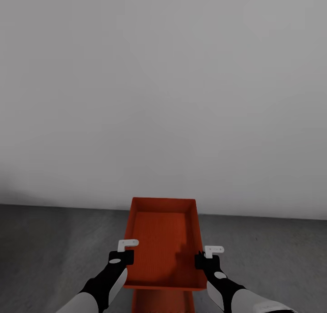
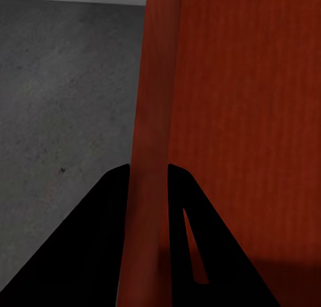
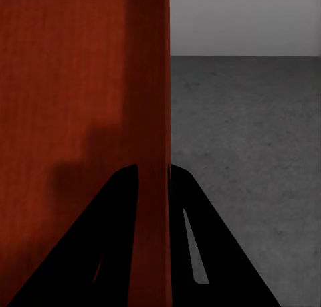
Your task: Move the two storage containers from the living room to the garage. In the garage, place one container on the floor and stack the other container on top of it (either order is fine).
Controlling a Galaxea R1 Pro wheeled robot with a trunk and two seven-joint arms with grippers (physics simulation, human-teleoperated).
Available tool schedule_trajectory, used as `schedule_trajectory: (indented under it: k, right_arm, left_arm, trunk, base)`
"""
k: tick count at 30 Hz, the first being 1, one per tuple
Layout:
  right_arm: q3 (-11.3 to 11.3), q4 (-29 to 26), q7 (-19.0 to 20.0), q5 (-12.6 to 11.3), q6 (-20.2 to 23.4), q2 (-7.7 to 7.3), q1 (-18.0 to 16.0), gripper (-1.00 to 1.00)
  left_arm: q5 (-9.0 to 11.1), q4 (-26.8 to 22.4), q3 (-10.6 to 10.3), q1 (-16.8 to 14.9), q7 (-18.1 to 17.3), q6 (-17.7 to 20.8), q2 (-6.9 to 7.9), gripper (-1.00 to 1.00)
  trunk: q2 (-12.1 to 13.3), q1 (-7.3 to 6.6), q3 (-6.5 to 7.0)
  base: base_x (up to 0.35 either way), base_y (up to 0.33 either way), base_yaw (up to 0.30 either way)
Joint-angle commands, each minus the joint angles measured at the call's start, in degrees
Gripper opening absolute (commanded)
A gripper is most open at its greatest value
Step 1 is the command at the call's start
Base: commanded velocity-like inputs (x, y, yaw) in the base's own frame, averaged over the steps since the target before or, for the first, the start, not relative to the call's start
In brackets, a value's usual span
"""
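Two orange-red containers show from the head: the upper container (image 1: 163,240), pinched on its side walls by the left gripper (image 1: 123,254) and right gripper (image 1: 203,257), above the lower container (image 1: 163,302), over grey floor (image 1: 54,245) before a pale wall (image 1: 163,99)

Left wrist: black fingers (image 2: 100,247) clamp the wall

Right wrist: fingers (image 3: 194,240) clamp the opposite wall

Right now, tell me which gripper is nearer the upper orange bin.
Neither: both touch the upper orange bin. The left gripper clamps its left side wall, the right gripper its right side wall, about level with each other.
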Motion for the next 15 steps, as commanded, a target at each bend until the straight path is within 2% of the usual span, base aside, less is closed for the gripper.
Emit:
schedule_trajectory:
  k: [1,15]
  right_arm:
    - [-2.52,-0.13,0.22,-0.17,-2.74,-0.67,-0.06,-1.00]
    - [-2.52,-0.13,0.26,-0.17,-2.74,-0.75,-0.06,-1.00]
  left_arm:
    - [1.13,-0.02,1.66,-0.01,0.61,0.34,0.30,-1.00]
    - [1.13,-0.20,1.74,-0.04,0.61,0.34,0.30,-1.00]
  trunk:
    - [-0.10,0.02,-0.19]
    - [-0.10,0.02,-1.46]
  base:
    - [0.000,0.000,0.000]
    - [0.000,0.000,0.000]
